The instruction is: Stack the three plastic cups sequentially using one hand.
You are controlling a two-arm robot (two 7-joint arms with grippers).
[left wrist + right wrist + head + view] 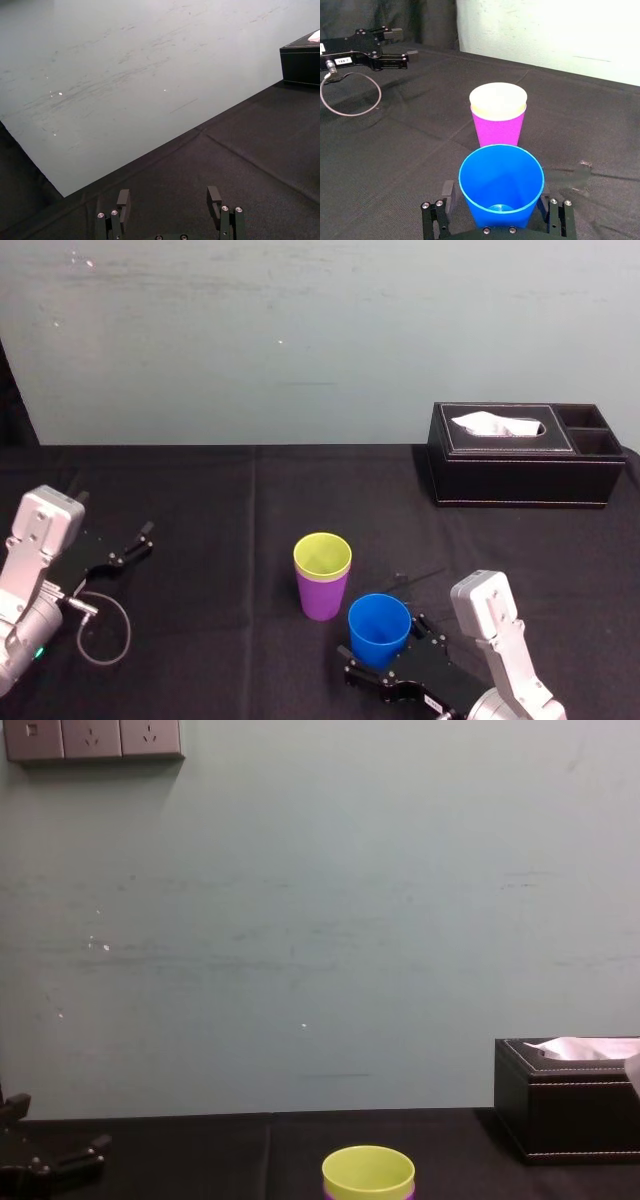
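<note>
— How many cups are there, and how do they stand?

— Three, all upright, long axes vertical, mouths up. The smooth yellow-green plastic cup (322, 555) sits nested in the tapered purple plastic cup (322, 597) mid-table (200, 500). The smooth blue plastic cup (379, 625) is just near-right of them.

— Is it held?

— The right pincer (383, 642) has a finger on each side of its lower wall, but is not clamping it. Whether its base rests on the table is hard to tell.

— And the other arm?

— The left pincer (169, 197) lies at the left, jaws apart, holding nothing. One black leather tissue box (520, 475) stands far right.
</note>
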